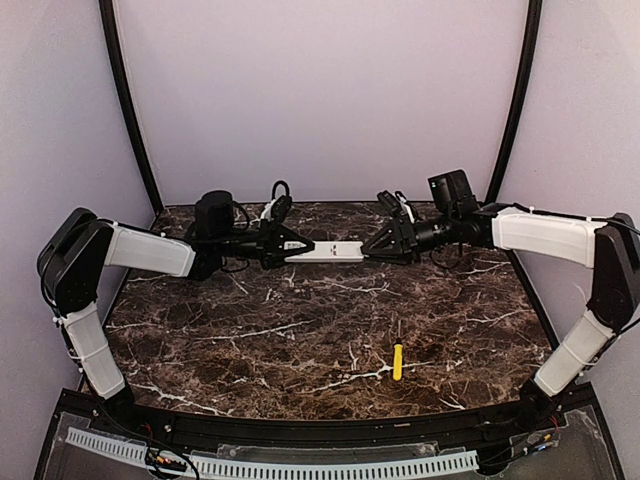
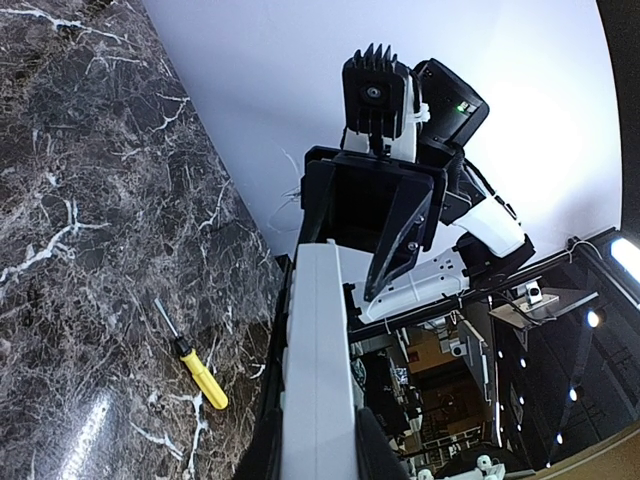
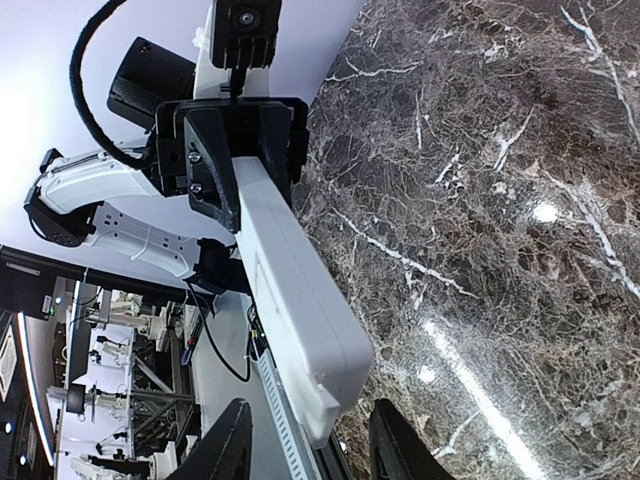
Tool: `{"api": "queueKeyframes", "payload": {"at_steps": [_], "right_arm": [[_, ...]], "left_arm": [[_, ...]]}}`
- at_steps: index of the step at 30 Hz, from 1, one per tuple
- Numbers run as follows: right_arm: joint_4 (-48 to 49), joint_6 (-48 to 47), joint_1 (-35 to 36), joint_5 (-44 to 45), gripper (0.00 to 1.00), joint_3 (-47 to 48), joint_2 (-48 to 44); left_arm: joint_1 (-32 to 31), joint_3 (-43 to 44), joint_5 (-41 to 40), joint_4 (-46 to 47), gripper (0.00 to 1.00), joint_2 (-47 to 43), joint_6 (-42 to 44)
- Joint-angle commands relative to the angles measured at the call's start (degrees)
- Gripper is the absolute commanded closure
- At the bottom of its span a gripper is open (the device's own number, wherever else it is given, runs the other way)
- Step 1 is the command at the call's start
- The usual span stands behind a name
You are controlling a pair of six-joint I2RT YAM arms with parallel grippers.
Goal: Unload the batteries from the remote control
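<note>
Holding the remote control (image 1: 330,251) aloft above the table (image 1: 300,340), left gripper (image 1: 299,249) clenched on one end, right gripper (image 1: 369,250) splayed loose around the other, so one-sided support risks droop or twist-out; batteries not visible.

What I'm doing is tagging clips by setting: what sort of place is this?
Likely a robotics lab cell: left gripper and right gripper meet at a remote control over a marble-patterned table inside white walls; wrist views show more rigs under ceiling lights.
</note>
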Motion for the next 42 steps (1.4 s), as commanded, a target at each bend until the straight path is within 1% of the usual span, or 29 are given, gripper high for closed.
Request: {"api": "queueKeyframes", "payload": {"at_steps": [1,10,13,16,24,30,42], "right_arm": [[-0.70,-0.83,-0.39,0.80,0.63,1.73,-1.42],[-0.68,-0.74,-0.41,0.63,0.69,2.09,-0.70],[-0.65,-0.69,-0.39,0.66,0.72,2.09,-0.54],[-0.65,-0.73,-0.40,0.71,0.78,2.04,-0.37],[-0.48,-0.53,-0.40,0.88,0.88,2.33,0.18],[-0.30,-0.43,-0.29,0.80,0.99,2.44,0.60],[0.17,-0.26,-0.25,0.43,1.00,2.06,0.09]], "left_arm": [[0.24,0.31,0.13,-1.24,1.00,-1.96,1.98],[0.20,0.30,-0.04,-1.40,1.00,-2.04,2.01],[0.15,0.31,-0.02,-1.38,1.00,-2.02,2.00],[0.15,0.31,-0.06,-1.44,1.00,-2.01,2.09],[0.11,0.39,-0.20,-1.75,1.00,-1.84,2.34],[0.11,0.48,-0.20,-2.00,1.00,-1.89,2.57],[0.12,0.24,-0.73,-2.50,1.00,-1.94,3.18]]}}
